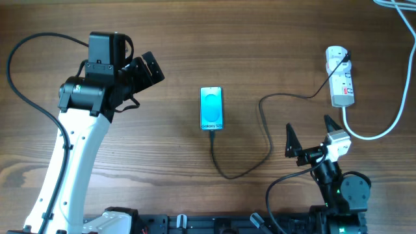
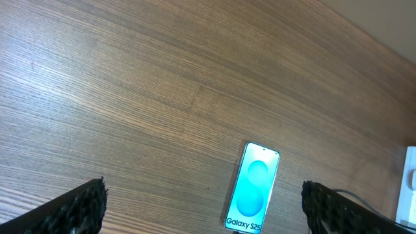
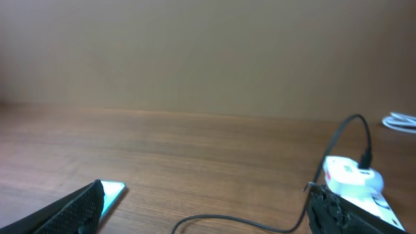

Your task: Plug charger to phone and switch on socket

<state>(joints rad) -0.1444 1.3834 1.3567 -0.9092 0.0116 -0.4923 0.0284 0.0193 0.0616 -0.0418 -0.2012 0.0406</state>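
Wood-grain table (image 1: 162, 188). Phone (image 1: 211, 108): flat, screen up, mid-table, within reach of both arms. Charger cable (image 1: 266, 140): slack loop from socket (image 1: 340, 84), far right, to phone's near end; seated or not, can't tell. L tool (image 2: 203, 198), R tool (image 1: 307, 123): both spread, empty.
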